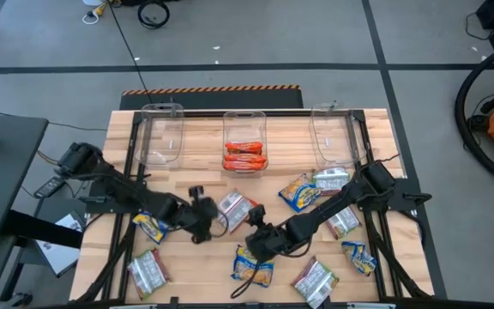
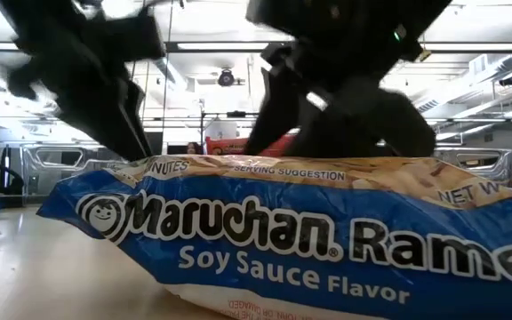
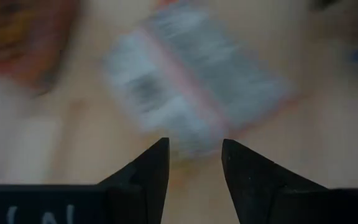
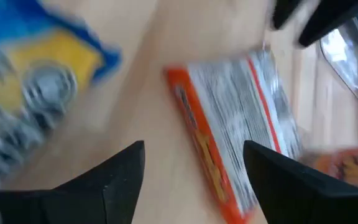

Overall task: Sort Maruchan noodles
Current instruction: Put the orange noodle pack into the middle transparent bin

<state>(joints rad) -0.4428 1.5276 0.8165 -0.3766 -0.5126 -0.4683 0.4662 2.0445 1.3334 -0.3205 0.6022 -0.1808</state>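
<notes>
Left gripper point(image 3: 194, 163) narrowly open, right gripper point(image 4: 194, 171) wide, both empty above packets point(image 1: 237, 207).

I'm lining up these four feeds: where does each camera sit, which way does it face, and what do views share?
High view: overhead, straight down; both arms, three clear bins, scattered packets.
Low view: table height, level, behind a blue soy sauce packet; both arms drop in above.
Left wrist view: over the left gripper, open, facing a silvery packet.
Right wrist view: over the right gripper, open, facing an orange-edged packet.
Shared: that packet and both grippers also show overhead.
</notes>
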